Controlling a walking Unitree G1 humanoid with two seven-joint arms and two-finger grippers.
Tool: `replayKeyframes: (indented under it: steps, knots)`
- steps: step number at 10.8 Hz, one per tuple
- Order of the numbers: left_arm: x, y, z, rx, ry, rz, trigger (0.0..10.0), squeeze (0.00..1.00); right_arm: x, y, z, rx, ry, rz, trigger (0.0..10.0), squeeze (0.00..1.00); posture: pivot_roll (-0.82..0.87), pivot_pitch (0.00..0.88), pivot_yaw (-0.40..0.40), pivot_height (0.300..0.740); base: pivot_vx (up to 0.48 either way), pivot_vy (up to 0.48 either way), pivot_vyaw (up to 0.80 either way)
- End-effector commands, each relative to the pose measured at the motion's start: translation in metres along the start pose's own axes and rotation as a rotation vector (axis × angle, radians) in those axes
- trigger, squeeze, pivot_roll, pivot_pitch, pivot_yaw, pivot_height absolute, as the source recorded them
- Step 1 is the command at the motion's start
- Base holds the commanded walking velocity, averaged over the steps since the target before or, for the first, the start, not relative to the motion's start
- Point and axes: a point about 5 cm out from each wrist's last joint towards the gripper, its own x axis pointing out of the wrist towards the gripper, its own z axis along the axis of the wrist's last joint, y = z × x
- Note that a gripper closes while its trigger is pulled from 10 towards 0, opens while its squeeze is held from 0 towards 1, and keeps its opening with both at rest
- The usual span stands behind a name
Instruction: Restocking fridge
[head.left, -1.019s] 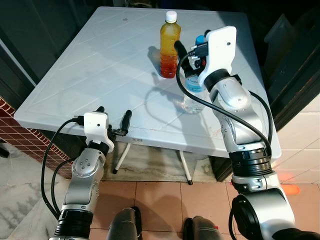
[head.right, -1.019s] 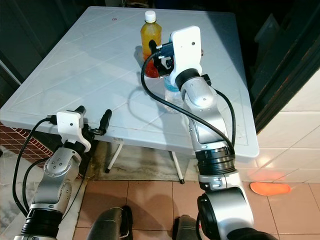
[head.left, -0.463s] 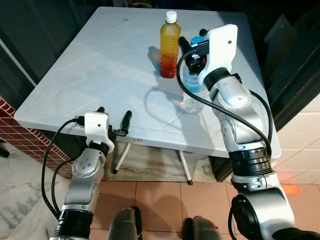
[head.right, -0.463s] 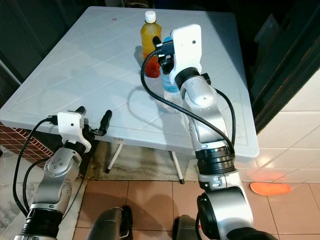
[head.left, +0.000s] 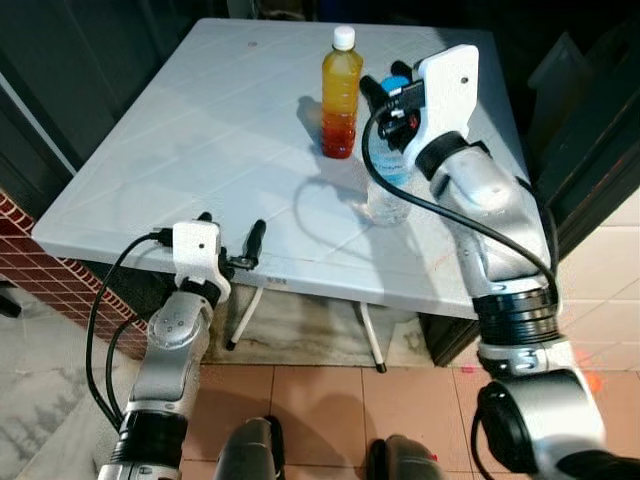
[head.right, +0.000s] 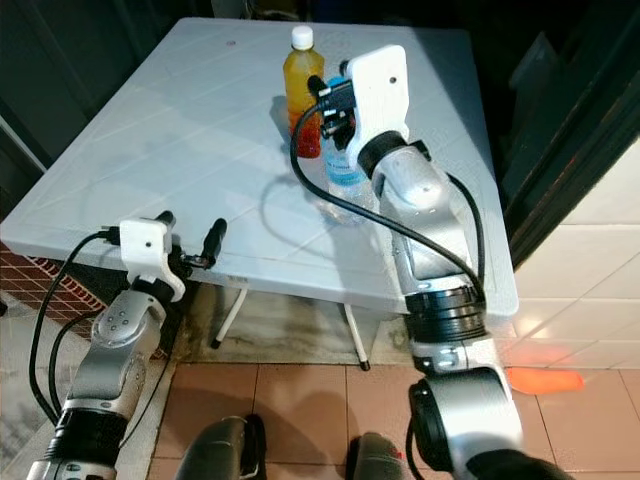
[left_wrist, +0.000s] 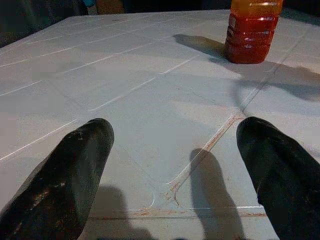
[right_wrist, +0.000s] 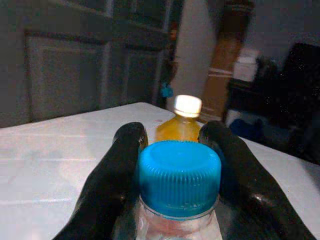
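Right wrist view puts the water bottle (right_wrist: 179, 185) dead centre, its blue cap squeezed between the right hand's (right_wrist: 178, 170) two black fingers, so that hand is grasping the bottle by the neck, likely to carry it upright to the fridge. Its base appears to rest on the white table (head.left: 190, 130). At eleven o'clock from it stands the orange drink bottle (head.left: 339, 95), untouched. Low at seven o'clock, the left hand (head.left: 228, 232) hangs released at the table's near edge. Since a second ago, the right wrist has edged slightly upward.
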Motion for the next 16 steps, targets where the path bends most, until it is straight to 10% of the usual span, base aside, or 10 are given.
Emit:
replayKeyframes:
  steps: [1, 4, 5, 9, 11, 16]
  knots:
    - [0.001, 0.007, -0.002, 0.016, 0.032, 0.002, 10.0, 0.0, 0.0, 0.001, 0.001, -0.007, 0.015, 0.048, 0.0, 0.0, -0.02, 0.073, 0.089, 0.74, 0.0, 0.0, 0.0]
    - [0.0, 0.016, -0.002, -0.005, 0.061, 0.046, 10.0, 0.0, -0.017, 0.008, -0.006, 0.026, -0.005, 0.072, 0.0, 0.0, -0.01, 0.073, 0.11, 0.74, 0.0, 0.0, 0.0]
    - [-0.005, 0.026, -0.007, 0.002, 0.096, 0.082, 10.0, 0.0, -0.026, 0.019, -0.008, 0.05, -0.028, 0.103, 10.0, 0.0, -0.03, 0.056, 0.117, 0.74, 0.0, 0.0, 0.0]
    - [-0.014, 0.053, -0.008, -0.051, 0.061, 0.278, 10.0, 0.0, -0.047, 0.027, -0.009, 0.14, -0.161, -0.138, 10.0, 0.0, -0.02, 0.0, 0.061, 0.74, 0.0, 0.0, 0.0]
    - [-0.005, 0.051, -0.007, -0.056, 0.066, 0.284, 10.0, 0.0, -0.05, 0.035, -0.018, 0.278, -0.169, -0.103, 10.0, 0.0, -0.03, 0.0, 0.076, 0.74, 0.0, 0.0, 0.0]
    - [-0.002, 0.045, -0.003, -0.048, 0.039, 0.259, 10.0, 0.0, -0.062, 0.022, -0.044, 0.254, -0.05, -0.247, 10.0, 0.0, -0.02, 0.0, 0.05, 0.74, 0.0, 0.0, 0.0]
